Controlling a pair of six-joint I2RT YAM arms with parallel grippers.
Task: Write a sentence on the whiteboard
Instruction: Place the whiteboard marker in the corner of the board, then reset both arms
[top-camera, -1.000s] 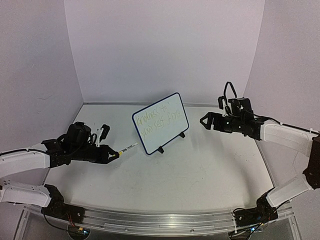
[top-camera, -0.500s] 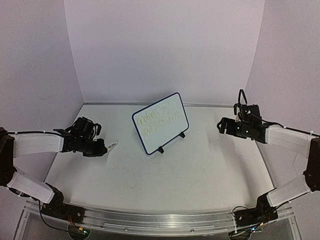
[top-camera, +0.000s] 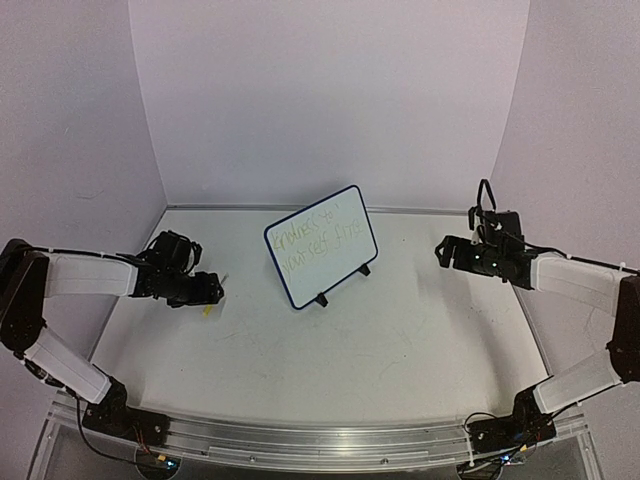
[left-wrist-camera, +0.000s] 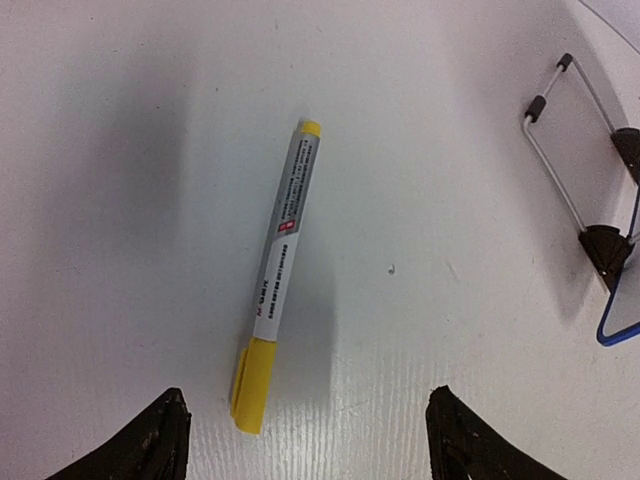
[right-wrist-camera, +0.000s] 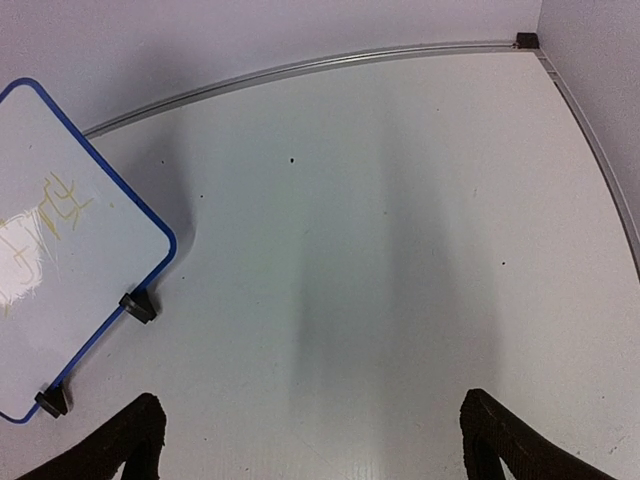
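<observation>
Left gripper (left-wrist-camera: 305, 400) spread, marker (left-wrist-camera: 280, 270) loose at its 12 o'clock — could be clipped, rolled on retreat; right gripper (right-wrist-camera: 310, 400) spread, empty.

Lit softly and evenly from above, with a lilac cast on the walls (top-camera: 330, 90) in the top view. Looks grainy and slightly soft there; bends the near rail (top-camera: 320, 440) into a curve. Leaves the sentence (top-camera: 322, 238) faint, barely readable. Comes out sharp on the marker (left-wrist-camera: 277, 270) at the left wrist, beside broad soft shadow bands on the bench (left-wrist-camera: 450, 200). Renders the fingers (left-wrist-camera: 160, 440) as dark blurred shapes. Shows a grey vertical shadow band at the right wrist and pale glare on the whiteboard (right-wrist-camera: 90, 230).
</observation>
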